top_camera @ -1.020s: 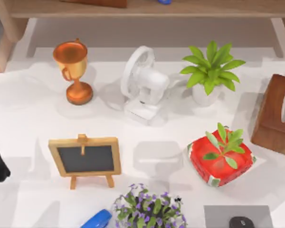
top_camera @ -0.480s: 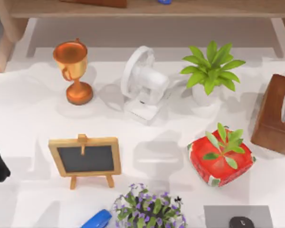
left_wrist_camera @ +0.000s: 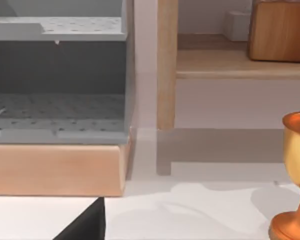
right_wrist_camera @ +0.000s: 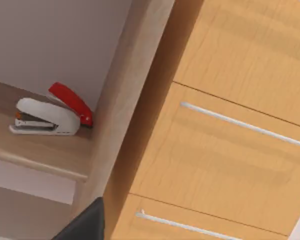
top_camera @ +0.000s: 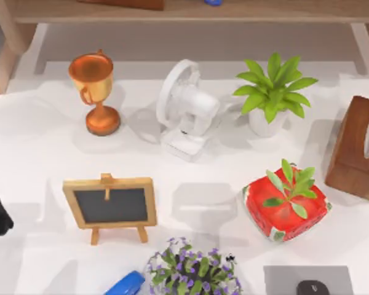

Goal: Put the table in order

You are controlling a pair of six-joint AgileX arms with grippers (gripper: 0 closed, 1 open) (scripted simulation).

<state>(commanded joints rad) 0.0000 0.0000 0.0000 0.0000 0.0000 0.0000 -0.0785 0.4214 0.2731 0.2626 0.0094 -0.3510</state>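
Surface (top_camera: pixel 37 153) crowded, tidying not begun; gripper state we cannot tell; next, we pick the trophy (top_camera: pixel 95 92).

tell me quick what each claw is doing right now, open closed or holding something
Left claw: cannot be told; the arm is parked at the left edge of the table.
Right claw: cannot be told; its wrist camera faces a stapler on a shelf.

White table (top_camera: pixel 43 153); copper-orange trophy (top_camera: pixel 93 92); white fan (top_camera: pixel 184 110); red box (top_camera: pixel 286 206); red-and-white stapler (right_wrist_camera: pixel 50 115).
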